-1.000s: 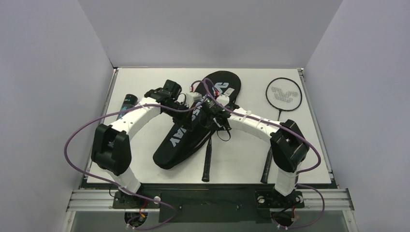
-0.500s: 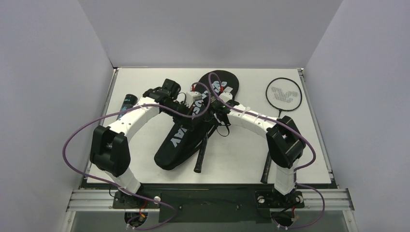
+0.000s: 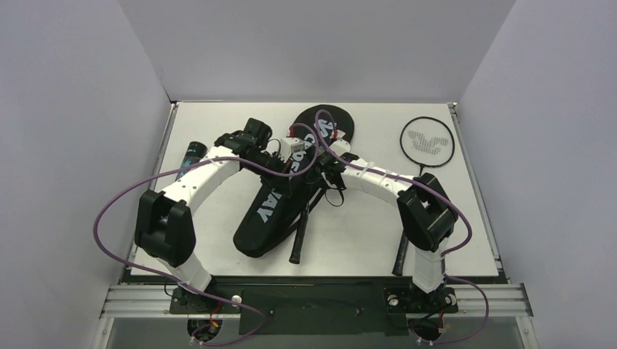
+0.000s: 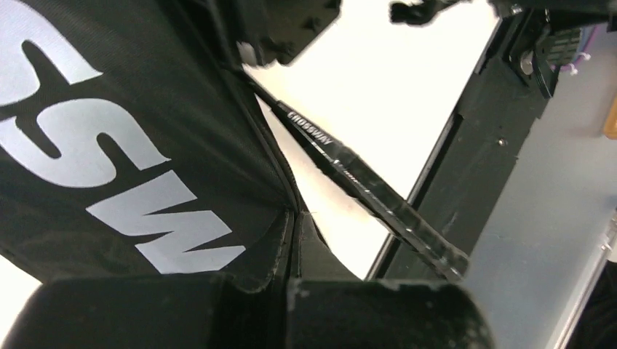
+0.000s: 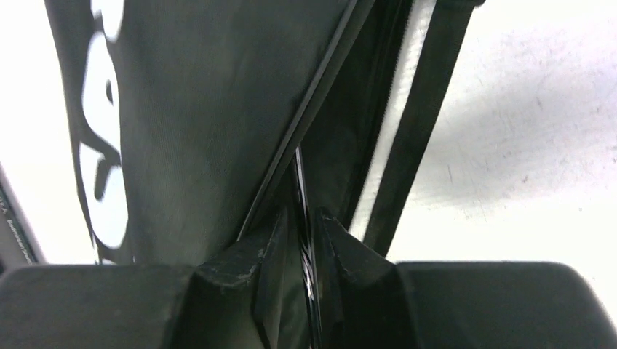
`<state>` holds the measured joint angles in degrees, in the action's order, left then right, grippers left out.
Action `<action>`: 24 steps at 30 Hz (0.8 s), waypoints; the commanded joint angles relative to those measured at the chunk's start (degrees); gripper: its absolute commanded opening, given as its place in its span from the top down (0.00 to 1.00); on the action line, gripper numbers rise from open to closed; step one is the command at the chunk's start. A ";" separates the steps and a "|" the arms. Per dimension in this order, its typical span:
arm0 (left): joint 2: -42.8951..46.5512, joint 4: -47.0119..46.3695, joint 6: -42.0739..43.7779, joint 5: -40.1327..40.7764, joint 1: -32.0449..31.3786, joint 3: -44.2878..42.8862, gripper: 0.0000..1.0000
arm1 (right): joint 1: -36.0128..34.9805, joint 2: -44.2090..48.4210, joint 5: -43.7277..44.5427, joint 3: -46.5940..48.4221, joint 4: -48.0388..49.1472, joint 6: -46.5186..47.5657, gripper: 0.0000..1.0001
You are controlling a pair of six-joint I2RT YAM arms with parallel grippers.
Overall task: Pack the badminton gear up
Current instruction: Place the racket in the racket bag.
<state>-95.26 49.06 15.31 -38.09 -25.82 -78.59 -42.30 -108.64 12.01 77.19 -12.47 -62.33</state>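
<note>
The white table (image 3: 451,233) carries everything. Across its middle lies the black racket bag (image 3: 265,211), round end far, narrow end pointing near and left. We judge it lies this way so that its open side edge faces right, where a racket can slide in.

The first racket (image 3: 300,236) is partly inside. Only its handle and some shaft stick out on the near side, just right of the bag's lettering. The second racket (image 3: 426,142) lies well apart on the right, head far and handle near, partly hidden by the right arm. The long black tube (image 3: 193,153) sits at the left edge, partly under the left arm. We see no shuttlecocks in any view.

Both arms meet over the bag's middle. The left gripper (image 4: 289,280) is clamped on the bag's side edge, fabric pinched between its fingers. We take this as holding the mouth up so the frame can pass. The right gripper (image 5: 300,225) is letting go of the thin glossy shaft of the first racket, right at the opening.

The bag's strap (image 5: 422,123) runs just beside the shaft on the right, and the bag's open edge lies against the shaft. Either could snag it, and the two wrists crowd each other there.
</note>
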 commanded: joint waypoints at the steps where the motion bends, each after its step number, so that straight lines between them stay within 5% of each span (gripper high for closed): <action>1: 3.16 5.60 0.58 -6.15 -2.04 0.98 1.00 | 2.18 1.98 2.01 -1.78 10.96 -4.85 0.76; 6: 1.57 2.27 1.22 -2.23 -1.89 4.19 1.00 | 2.32 2.48 -6.03 -4.08 15.72 -4.86 0.58; 13: -1.57 -0.83 0.42 -1.28 -0.72 4.46 1.00 | 5.17 11.64 -7.43 -13.75 13.70 -0.27 0.54; 19: -2.36 -3.49 -0.28 2.37 -0.42 5.38 1.00 | 10.96 18.54 0.59 -16.08 1.99 8.09 0.55; 22: -2.76 -4.17 -0.84 5.35 -0.43 5.52 0.81 | 13.95 20.68 5.10 -15.75 -6.26 11.78 0.54; 24: -3.18 -4.92 -1.29 7.75 -0.50 5.27 0.59 | 16.80 22.03 7.19 -16.35 -10.00 13.32 0.52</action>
<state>-97.56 47.81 15.03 -34.59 -26.55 -73.03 -29.19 -89.73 11.18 61.23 -10.13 -55.24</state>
